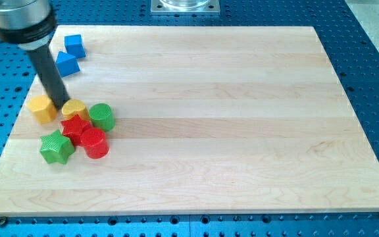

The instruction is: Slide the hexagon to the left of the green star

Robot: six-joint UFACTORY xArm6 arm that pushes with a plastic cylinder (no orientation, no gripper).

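Blue perforated base all round, w/ a pale wood desk on top filling most of the view; a metal plate sits at the view's top edge.

All blocks are bunched at the view's left. Two blue blocks near the top-left corner of the desk: a blue cube and, just below-left of it, a second blue block, shape unclear, partly behind the rod.

Lower down is the cluster. Yellow hexagon is furthest left, standing a bit apart from the rest. Right of it is another yellow block, shape hard to make out. Green cylinder is just beside that one on its right. Red star sits below the 2nd yellow block, touching or nearly so. Red cylinder is below-right of the red star, close against it. Green star is lowest-left of the group, just beside the red star.

So the hexagon is above the green star and slightly left of it, near but not touching.

No hand on this arm: only a dark rod coming down from the top-left. My tip lands in the gap between the hexagon and the 2nd yellow block; can't tell whether it touches either.
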